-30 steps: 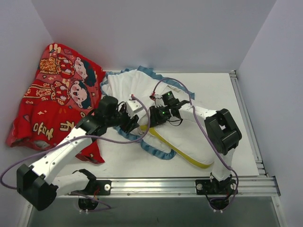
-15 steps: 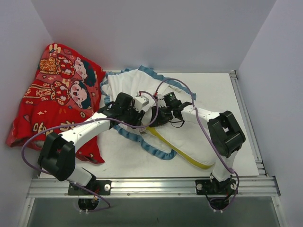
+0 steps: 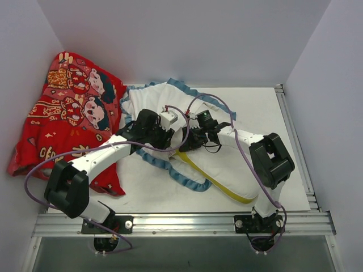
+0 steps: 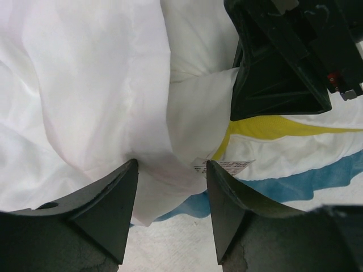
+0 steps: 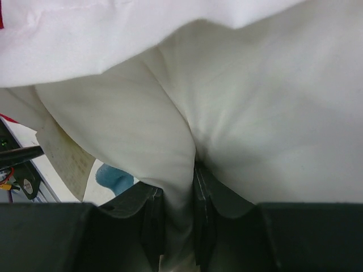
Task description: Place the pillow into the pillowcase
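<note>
Pale walls (image 3: pixel 170 39) enclose a white desk (image 3: pixel 255 107), at whose middle both arms are met. The left hand (image 4: pixel 171 163) is spread, and a fold of white cloth, judged to be the lining of the pillowcase (image 3: pixel 150 96), is straddled between its fingers but not clamped. Just beyond that hand, to its right, the right hand (image 5: pixel 178 184) is pressed together on a pinch of plump white fabric. This is taken to be a corner of the pillow (image 3: pixel 227 170), though that cannot be told for certain. A looser white layer is draped beyond the pinched fabric. Close by, the yellow piping (image 4: pixel 266 127) and a small label (image 4: pixel 224 165) are seen, with blue ruffled trim (image 3: pixel 181 177) beneath them. Most of the pillow is laid outside the pillowcase, under the right arm. Well off to the left of the left hand, a red cloth (image 3: pixel 68 113) is heaped. Insertion is judged to be barely begun. Next, the lining should be clamped and lifted by the left hand so that the mouth is held wide, while the pinched corner is driven deeper inside.
</note>
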Motion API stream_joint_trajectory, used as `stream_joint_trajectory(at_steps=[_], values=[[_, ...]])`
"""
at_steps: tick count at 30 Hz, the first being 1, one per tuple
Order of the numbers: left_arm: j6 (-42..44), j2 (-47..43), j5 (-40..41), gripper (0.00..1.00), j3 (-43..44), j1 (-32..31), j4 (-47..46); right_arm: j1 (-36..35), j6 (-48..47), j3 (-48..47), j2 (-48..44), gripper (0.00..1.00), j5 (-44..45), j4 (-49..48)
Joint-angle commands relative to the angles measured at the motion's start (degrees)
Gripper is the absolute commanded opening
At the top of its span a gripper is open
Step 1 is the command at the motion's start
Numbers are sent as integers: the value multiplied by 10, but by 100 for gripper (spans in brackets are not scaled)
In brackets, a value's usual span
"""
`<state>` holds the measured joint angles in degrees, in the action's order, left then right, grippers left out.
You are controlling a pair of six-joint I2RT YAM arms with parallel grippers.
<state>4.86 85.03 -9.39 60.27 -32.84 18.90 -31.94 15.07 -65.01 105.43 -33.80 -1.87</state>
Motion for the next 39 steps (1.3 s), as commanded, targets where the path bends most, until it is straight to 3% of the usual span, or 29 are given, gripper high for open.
stream_joint_trajectory(at_steps=[1, 10, 16, 23, 25, 27, 28, 30, 34, 39], values=[[4, -28, 16, 61, 28, 5, -49, 3, 9, 17, -8, 0, 29, 56], [1, 21, 39, 62, 57, 6, -59, 3, 11, 22, -15, 0, 33, 55], [22, 47, 35, 56, 75, 7, -46, 4, 12, 24, -18, 0, 37, 55], [42, 38, 14, 62, 70, 8, -20, 5, 22, 15, -13, 0, 35, 51], [44, 41, 18, 52, 67, 8, -6, 5, 27, 11, -12, 0, 31, 49], [23, 46, -4, 33, 91, 10, 9, 5, 32, 9, -15, 0, 31, 46], [12, 48, -39, 16, 105, 12, 23, 5, 39, 7, -17, 0, 30, 41], [-21, 42, -147, 4, 122, 13, 24, 5, 49, 3, -22, 0, 28, 35], [-135, 33, -265, 0, 157, 9, -10, 5, 103, -34, -48, 0, 22, 3], [-216, 19, -309, 0, 154, 6, -41, 24, 262, -98, -65, 0, 15, -19]])
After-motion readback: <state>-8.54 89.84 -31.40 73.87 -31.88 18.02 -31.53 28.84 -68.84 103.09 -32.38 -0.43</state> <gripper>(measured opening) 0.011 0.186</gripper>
